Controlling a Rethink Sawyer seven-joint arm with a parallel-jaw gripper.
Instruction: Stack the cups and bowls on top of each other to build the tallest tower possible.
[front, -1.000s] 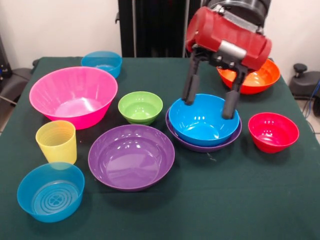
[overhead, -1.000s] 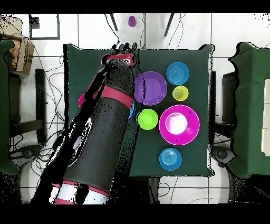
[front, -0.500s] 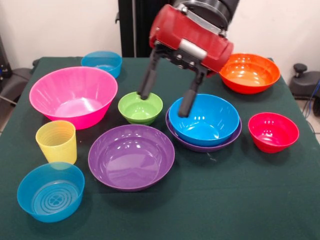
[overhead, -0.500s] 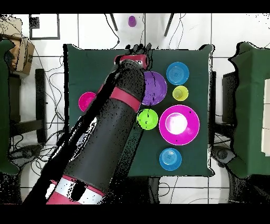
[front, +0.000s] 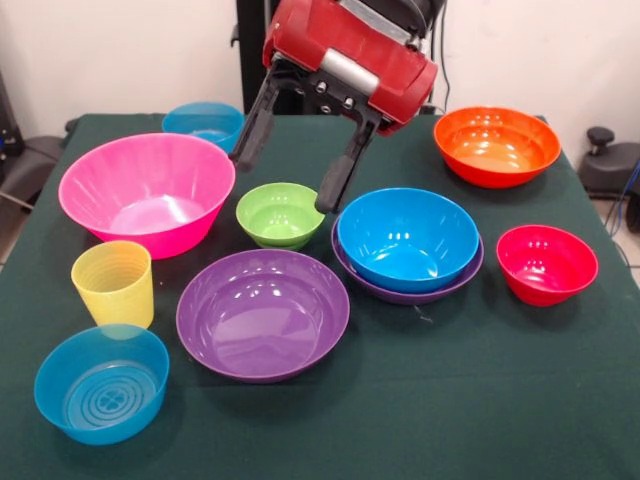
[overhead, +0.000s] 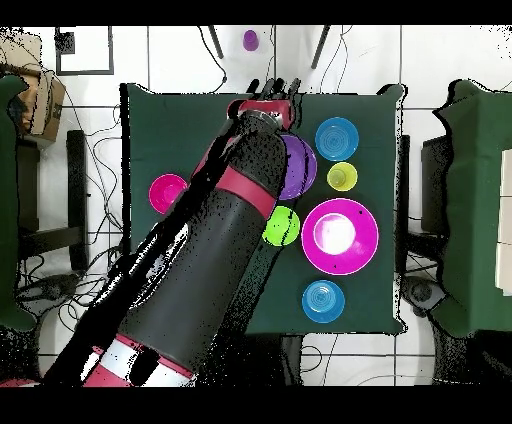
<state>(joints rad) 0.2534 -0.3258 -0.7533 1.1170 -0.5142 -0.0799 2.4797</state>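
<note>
Hovering high near the table edge closest to the front camera, the gripper (front: 290, 170) has its jaws spread and empty; it should move back over the green bowl and descend, one jaw inside the rim, then pinch.

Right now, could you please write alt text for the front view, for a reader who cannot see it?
A red robot gripper, open and empty, hangs high in front of a green bowl on a dark green table. Around it sit pink, purple, orange and red bowls, and a blue bowl nested in another purple one.
</note>
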